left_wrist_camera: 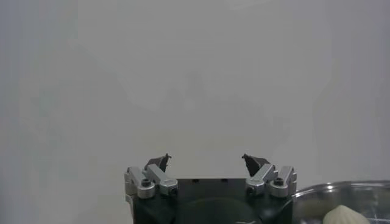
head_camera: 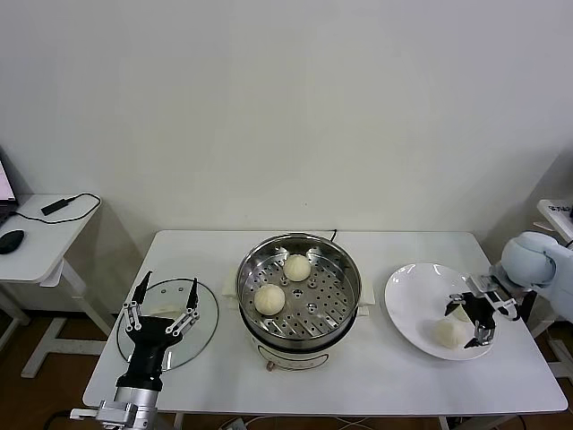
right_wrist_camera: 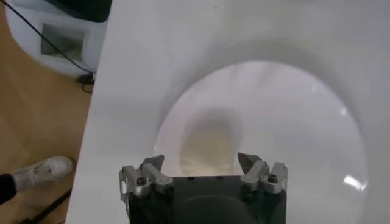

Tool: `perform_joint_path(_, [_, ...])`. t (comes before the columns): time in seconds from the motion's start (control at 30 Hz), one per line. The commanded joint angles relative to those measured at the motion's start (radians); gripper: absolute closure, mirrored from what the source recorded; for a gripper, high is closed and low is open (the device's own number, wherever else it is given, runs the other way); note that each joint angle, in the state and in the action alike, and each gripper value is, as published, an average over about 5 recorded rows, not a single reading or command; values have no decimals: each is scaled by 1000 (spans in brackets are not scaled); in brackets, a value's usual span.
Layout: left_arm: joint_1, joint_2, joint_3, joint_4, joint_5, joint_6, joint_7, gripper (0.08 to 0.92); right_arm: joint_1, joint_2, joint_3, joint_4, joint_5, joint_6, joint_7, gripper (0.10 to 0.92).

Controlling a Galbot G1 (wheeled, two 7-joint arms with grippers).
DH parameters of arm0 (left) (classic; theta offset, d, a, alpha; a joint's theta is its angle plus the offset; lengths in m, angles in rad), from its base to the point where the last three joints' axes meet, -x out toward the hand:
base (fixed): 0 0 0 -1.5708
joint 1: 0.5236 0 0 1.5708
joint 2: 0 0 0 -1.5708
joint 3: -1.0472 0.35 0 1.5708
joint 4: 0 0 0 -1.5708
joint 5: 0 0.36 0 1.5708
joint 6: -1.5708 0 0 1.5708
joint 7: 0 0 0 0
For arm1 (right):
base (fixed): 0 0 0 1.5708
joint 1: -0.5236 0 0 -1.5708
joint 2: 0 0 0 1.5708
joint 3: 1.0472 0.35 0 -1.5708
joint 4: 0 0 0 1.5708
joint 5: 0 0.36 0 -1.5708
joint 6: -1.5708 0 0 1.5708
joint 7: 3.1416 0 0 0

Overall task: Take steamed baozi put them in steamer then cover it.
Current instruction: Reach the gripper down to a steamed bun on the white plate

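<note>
**Right claw poised over the plate, two buns still to move**

While two steamed baozi point(head_camera: 283, 283) already sit on the perforated tray of the steamer point(head_camera: 298, 291), the work now lies at the right gripper point(head_camera: 476, 320), which hangs low over the white plate point(head_camera: 414, 300) with its fingers spread wide and nothing between them. Directly beneath that claw, just past its fingertips, lies a plate bun point(head_camera: 450, 332); the right wrist view shows the same pale dome point(right_wrist_camera: 207, 149) centred ahead of the open jaws, roughly between the two fingers point(right_wrist_camera: 254, 164). Another bun seems to sit tucked behind the claw, mostly hidden by it. The bun is round, so it has no long axis to line up with; what matters is that it lies straight below and ahead of the claw, so a short descent and a squeeze look like the next call. A soft bun may dent if pinched hard.

Off to the claw's left, across bare table, stands the steamer, well apart from the plate. The right arm is plainly the nearer one for these buns.

Farther left again, the left gripper point(head_camera: 163, 299) waits above the cover point(head_camera: 167, 334), fingers spread and empty, pointing roughly level toward the wall; the glass lid lies flat on the table beneath it, beside the steamer
</note>
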Motion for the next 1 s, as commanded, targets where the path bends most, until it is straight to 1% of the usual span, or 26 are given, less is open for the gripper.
perform_joint_path(0.03, [4,-2,-14,-16,-17,14,-4,177,-128,16,86,-65,-57,3,71,203])
perform_joint_path(0.27, [3,-2,-28,-6,-21,8,-6,177,-115,62,81,-94,-33,-14,106,203])
perform_joint_path(0.57, [-2,-3,-26,10,-22,4,-6,177,-107,79,70,-103,-26,-20,90,207])
perform_joint_path(0.67, [-4,-3,-25,10,-22,3,-5,177,-103,75,70,-97,-22,-22,85,242])
perform_joint_path(0.83, [-9,-3,-25,13,-22,3,-4,177,-88,57,66,-65,-9,-28,84,330])
perform_joint_path(1.0, [-11,-1,-24,13,-24,1,-3,177,-46,29,55,-16,7,-14,73,378])
